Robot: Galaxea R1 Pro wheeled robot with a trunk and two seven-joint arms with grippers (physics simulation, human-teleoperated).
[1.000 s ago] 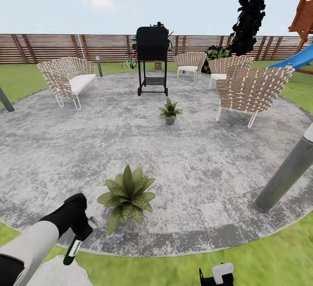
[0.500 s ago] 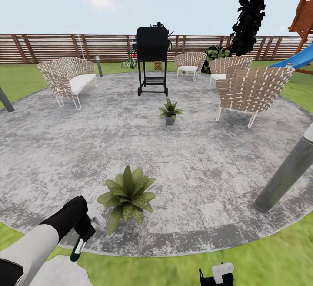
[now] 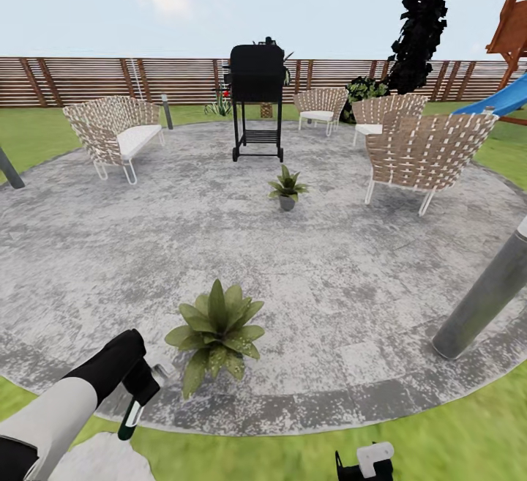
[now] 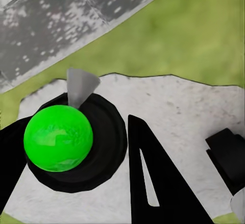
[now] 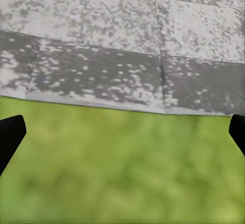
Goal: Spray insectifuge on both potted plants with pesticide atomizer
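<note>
Round grey patio (image 3: 95, 247) carries two potted plants, near (image 3: 215, 334) and far (image 3: 286, 188). Left gripper (image 3: 139, 397), at the patio's edge beside the near plant, is clamped on the atomizer (image 3: 130, 420). Right gripper's fingers (image 5: 10, 134) are spread wide over grass, empty.

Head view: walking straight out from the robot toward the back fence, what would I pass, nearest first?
Left gripper holding the pesticide atomizer → near potted plant → far potted plant → black grill → slatted wooden fence.
</note>
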